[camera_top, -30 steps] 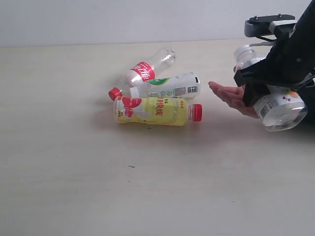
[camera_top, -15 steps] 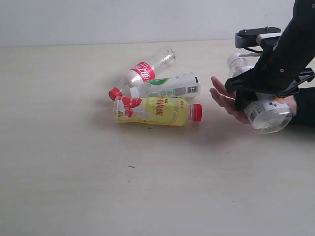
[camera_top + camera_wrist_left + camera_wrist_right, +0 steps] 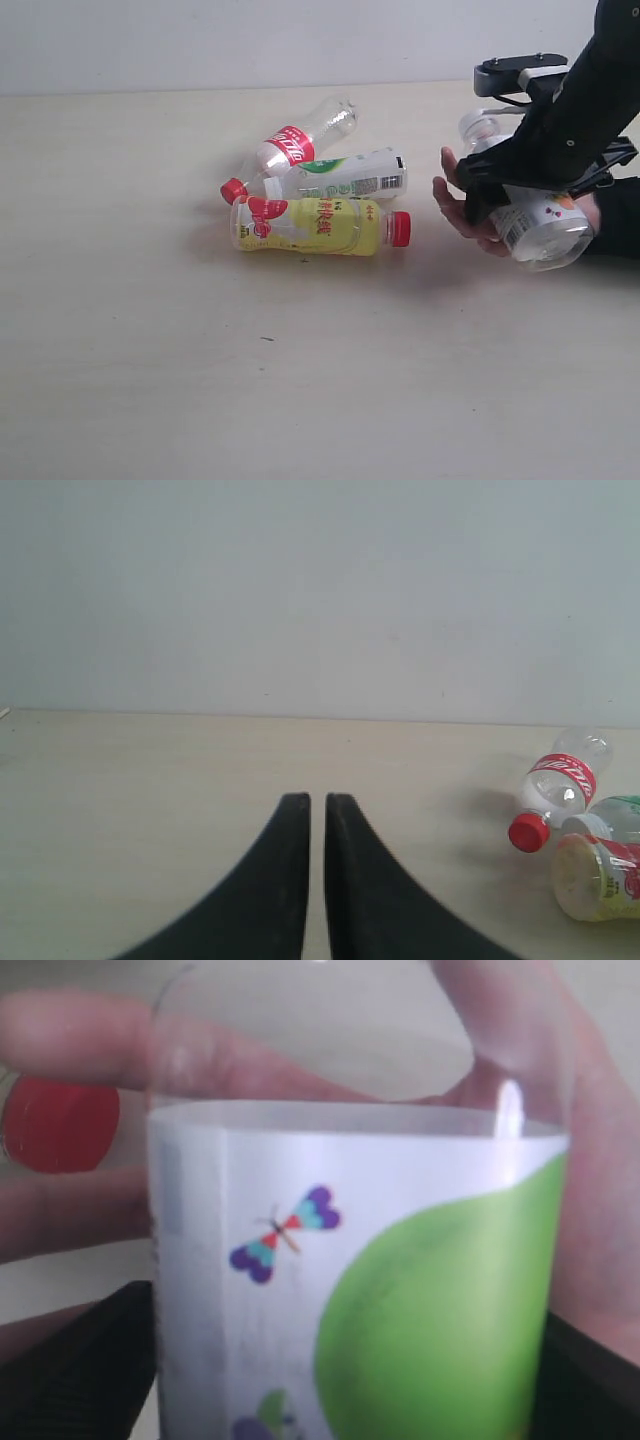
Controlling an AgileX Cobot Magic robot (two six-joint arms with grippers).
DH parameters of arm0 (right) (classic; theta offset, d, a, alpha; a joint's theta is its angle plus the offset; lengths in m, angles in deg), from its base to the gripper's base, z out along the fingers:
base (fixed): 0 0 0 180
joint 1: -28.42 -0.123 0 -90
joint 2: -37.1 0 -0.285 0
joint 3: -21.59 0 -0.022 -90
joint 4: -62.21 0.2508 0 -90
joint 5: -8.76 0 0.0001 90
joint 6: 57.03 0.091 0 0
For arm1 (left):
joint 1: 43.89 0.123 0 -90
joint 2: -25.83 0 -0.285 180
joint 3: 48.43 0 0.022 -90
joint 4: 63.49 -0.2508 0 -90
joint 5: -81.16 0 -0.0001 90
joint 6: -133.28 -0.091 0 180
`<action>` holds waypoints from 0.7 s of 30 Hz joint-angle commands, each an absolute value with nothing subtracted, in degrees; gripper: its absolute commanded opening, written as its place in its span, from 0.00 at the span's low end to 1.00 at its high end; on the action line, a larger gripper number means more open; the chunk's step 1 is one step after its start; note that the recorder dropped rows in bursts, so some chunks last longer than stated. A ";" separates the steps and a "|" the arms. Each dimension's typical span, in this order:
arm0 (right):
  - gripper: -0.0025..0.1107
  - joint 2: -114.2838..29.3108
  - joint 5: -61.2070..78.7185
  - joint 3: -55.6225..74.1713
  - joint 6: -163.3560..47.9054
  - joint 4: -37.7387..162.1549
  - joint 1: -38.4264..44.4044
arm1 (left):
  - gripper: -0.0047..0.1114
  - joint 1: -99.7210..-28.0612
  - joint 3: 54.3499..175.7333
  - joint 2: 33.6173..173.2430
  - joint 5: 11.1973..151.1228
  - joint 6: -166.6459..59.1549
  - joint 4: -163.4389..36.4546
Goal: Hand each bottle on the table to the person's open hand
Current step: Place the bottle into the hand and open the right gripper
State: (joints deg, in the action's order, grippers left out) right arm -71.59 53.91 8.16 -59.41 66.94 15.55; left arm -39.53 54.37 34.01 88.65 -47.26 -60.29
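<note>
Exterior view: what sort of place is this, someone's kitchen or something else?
Most likely a robot test bench, not a home: a bare pale table against a plain white wall, and a black robot arm with a butterfly-label bottle at a person's hand.

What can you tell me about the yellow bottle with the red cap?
The yellow bottle is plastic, with a yellow label, red writing and a red cap on. It lies on its side on the table, cap towards the person's hand, and seems to touch the white-green bottle behind it.
</note>
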 commanded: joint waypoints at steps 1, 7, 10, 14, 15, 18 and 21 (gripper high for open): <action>0.77 -71.71 52.09 8.14 -60.09 66.17 15.74 | 0.11 -39.82 54.35 33.62 88.36 -47.39 -60.41; 0.77 -68.97 53.94 10.60 -60.09 66.17 15.74 | 0.11 -39.82 54.35 33.62 88.36 -47.39 -60.41; 0.77 -65.66 55.70 12.23 -60.09 66.17 15.74 | 0.11 -39.82 54.35 33.62 88.36 -47.39 -60.41; 0.76 -59.45 55.80 12.48 -61.19 66.17 15.74 | 0.11 -39.82 54.35 33.62 88.36 -47.54 -60.41; 0.76 -57.95 55.80 12.30 -61.78 66.17 15.74 | 0.11 -39.82 54.35 33.62 88.36 -47.54 -60.41; 0.76 -50.83 53.74 10.41 -63.48 66.02 15.74 | 0.11 -39.82 54.35 33.62 88.36 -47.54 -60.41; 0.66 -42.15 50.91 6.88 -65.81 66.83 15.74 | 0.11 -39.82 54.35 33.62 88.36 -47.54 -60.41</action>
State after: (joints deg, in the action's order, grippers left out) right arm -48.98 53.12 9.55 -63.70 66.57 15.55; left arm -39.53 54.37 34.01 88.65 -47.37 -60.29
